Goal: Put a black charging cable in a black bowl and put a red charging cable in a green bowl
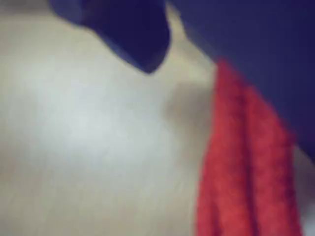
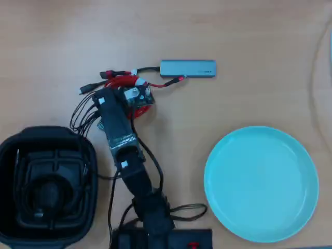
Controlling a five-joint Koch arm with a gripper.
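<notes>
In the overhead view the red charging cable (image 2: pixel 120 81) lies coiled on the wooden table, its plug ends pointing left and right. My gripper (image 2: pixel 136 99) hangs right over the coil's near side. The blurred wrist view shows one dark fingertip (image 1: pixel 142 49) at the top and the other jaw at the upper right. Bare table fills the gap of my gripper (image 1: pixel 183 69), which is open. The red charging cable (image 1: pixel 246 167) runs along the right jaw. The black bowl (image 2: pixel 89 155) sits at lower left, and a dark coil with silvery ends, seemingly the black charging cable (image 2: pixel 49 193), lies inside. The green bowl (image 2: pixel 290 155) stands empty at lower right.
A grey hub (image 2: pixel 188 68) with a short black lead lies just beyond the red coil. Thin black arm wires (image 2: pixel 79 115) loop out to the left of the arm, above the black bowl. A pale curved edge (image 2: pixel 317 62) shows at the far right.
</notes>
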